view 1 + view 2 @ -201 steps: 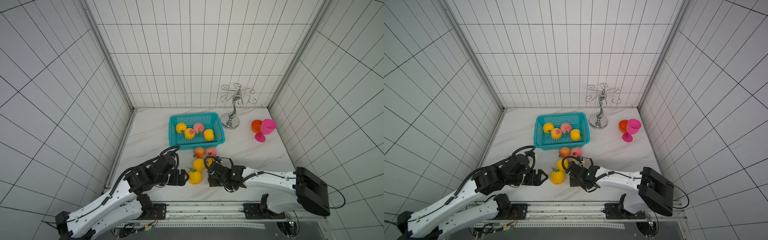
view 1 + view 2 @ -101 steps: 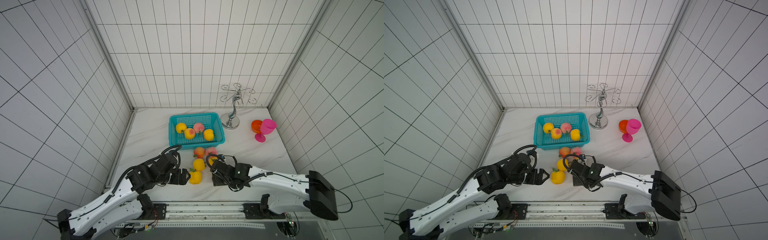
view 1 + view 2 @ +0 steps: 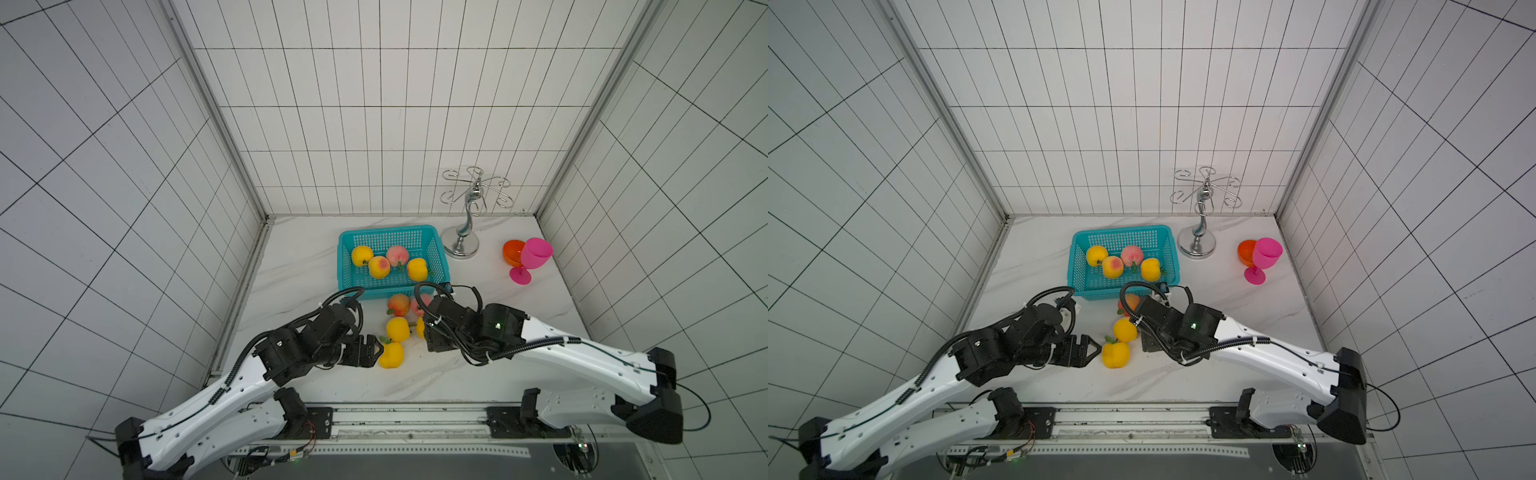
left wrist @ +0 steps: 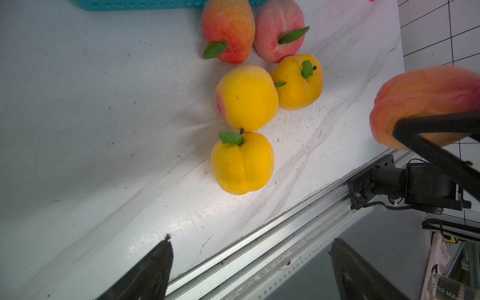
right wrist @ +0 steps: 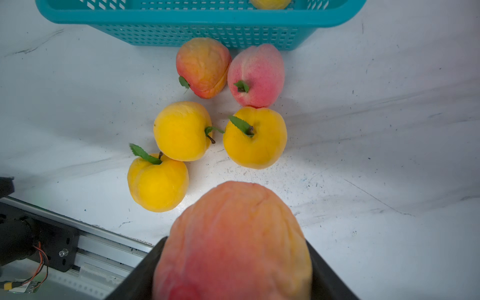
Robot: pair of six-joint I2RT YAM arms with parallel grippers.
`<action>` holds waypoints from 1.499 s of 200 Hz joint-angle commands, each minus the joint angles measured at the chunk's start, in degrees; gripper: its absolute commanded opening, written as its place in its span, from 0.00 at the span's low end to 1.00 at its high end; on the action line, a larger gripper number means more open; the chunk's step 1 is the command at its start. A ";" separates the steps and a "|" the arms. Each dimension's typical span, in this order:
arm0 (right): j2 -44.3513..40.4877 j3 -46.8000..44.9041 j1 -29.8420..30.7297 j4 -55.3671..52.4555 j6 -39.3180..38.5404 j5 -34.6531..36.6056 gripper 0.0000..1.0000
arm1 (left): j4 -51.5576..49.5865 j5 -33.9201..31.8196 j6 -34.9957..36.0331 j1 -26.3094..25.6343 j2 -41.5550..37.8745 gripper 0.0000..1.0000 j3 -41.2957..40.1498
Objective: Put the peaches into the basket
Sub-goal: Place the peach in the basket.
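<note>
- In both top views the left gripper [image 3: 375, 348] [image 3: 1091, 348] lies low over the white marbled tabletop [image 3: 299, 266]. Its black fingers are spread wide and hold nothing. A plain yellow toy peach with a green leaf [image 3: 391, 354] sits just past its tips.
- The right gripper [image 3: 432, 343] points downward beside the loose fruit. Its own wrist hides from above what it carries.
- Beyond both grippers stands the turquoise perforated plastic basket [image 3: 388, 230], holding four more toy peaches [image 3: 379, 267]. Out past the right gripper's outer side are a chrome wire goblet stand [image 3: 461, 245] and a pink plastic goblet [image 3: 534, 257] overlapping an orange plastic goblet [image 3: 512, 252].
- In the left wrist view the left gripper's fingertips [image 4: 155, 267] stand far apart, gripping nothing.
- Straight ahead of them lies the plain yellow toy peach [image 4: 242, 163], touching a second yellow peach [image 4: 246, 97].
- A third yellow peach [image 4: 297, 81] lies beside that one. An orange-red peach [image 4: 228, 31] and a pale pink peach [image 4: 279, 28] lie farther on, near the basket's wall.
- Off to one side there, a black finger of the right gripper presses against an orange-pink blushed peach [image 4: 426, 98].
- In the right wrist view the right gripper [image 5: 233, 262] pinches the orange-pink blushed peach [image 5: 233, 233] between both black fingers. The five loose ones lie ahead of it on the tabletop, and the basket's mesh wall [image 5: 207, 31] is just beyond them.
</note>
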 commanded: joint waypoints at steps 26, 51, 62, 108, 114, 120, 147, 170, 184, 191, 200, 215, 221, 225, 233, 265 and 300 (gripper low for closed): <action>2.34 10.75 -3.45 -8.24 -5.02 2.92 0.70 | 1.53 -1.36 2.81 0.70 0.17 0.93 4.64; 2.83 14.52 -6.57 -9.11 -7.53 2.54 0.70 | 1.49 -1.18 3.48 1.50 0.04 0.93 5.31; 2.97 15.77 -7.89 -9.11 -8.41 2.21 0.70 | 1.27 -1.02 3.47 1.95 -0.08 0.93 5.59; 7.27 22.23 -11.76 -8.96 -12.96 -0.43 0.71 | 1.88 -2.21 3.14 2.49 -0.32 0.98 6.81; 8.05 23.06 -12.20 -8.77 -13.43 -1.00 0.71 | 2.30 -2.21 3.23 2.49 -0.30 0.98 6.90; 8.78 23.75 -12.63 -8.50 -13.92 -1.60 0.71 | 2.92 -2.16 3.26 2.54 -0.34 0.98 6.96; 12.34 26.50 -14.55 -6.64 -16.44 -4.51 0.71 | 6.39 -2.26 2.99 2.76 -0.86 0.98 6.99; 15.48 28.37 -16.44 -5.19 -18.75 -7.17 0.71 | 7.78 -2.64 3.93 3.15 0.33 0.98 7.82; 17.14 28.93 -17.85 -3.77 -19.92 -9.60 0.71 | 8.12 -3.17 4.48 3.45 1.43 0.98 8.55; 17.86 29.09 -18.69 -2.99 -20.43 -10.81 0.71 | 8.24 -3.50 4.75 3.62 1.99 0.98 8.83; 18.66 29.18 -19.77 -1.72 -21.13 -12.24 0.71 | 8.42 -3.66 4.98 3.93 2.67 0.98 9.32; 20.24 29.56 -21.60 -0.16 -22.44 -14.60 0.71 | 8.60 -3.92 5.10 4.78 3.98 0.98 9.89; 20.93 29.83 -22.30 0.37 -22.99 -15.60 0.71 | 8.76 -3.84 5.09 5.26 4.51 0.98 10.03; 21.45 30.01 -22.78 0.68 -23.46 -16.18 0.71 | 8.85 -3.63 5.11 5.74 4.98 0.98 10.14; 22.54 30.48 -23.66 1.16 -24.24 -17.46 0.71 | 8.95 -3.15 5.01 6.85 5.72 0.98 10.38; 27.71 33.57 -26.34 2.33 -27.78 -21.57 0.71 | 9.48 -1.25 4.50 10.63 8.59 0.98 11.79; 34.42 38.30 -28.68 3.54 -29.97 -25.25 0.71 | 9.60 -2.34 5.20 11.60 12.17 0.98 14.38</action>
